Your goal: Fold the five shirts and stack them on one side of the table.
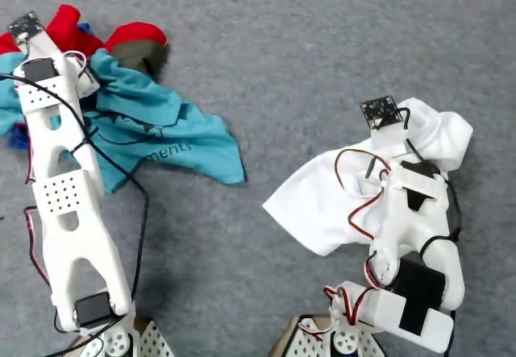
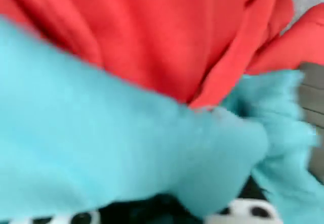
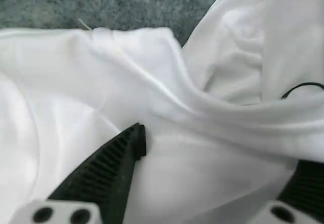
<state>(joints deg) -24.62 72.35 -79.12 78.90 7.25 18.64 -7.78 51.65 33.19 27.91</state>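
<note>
Folding looks barely begun, with nothing folded or stacked. The white shirt (image 1: 322,204) lies rumpled on the worktop (image 1: 306,67), the right arm's fingers (image 3: 111,168) spread wide on it. The teal shirt (image 1: 161,131) sprawls beside a red shirt (image 1: 133,35), and whether the left arm grips it I cannot tell.

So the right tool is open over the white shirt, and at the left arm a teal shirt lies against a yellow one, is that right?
Not quite. Against the teal shirt lies a red shirt, not a yellow one; the left wrist view shows it. The right tool is indeed open over the white shirt.
</note>
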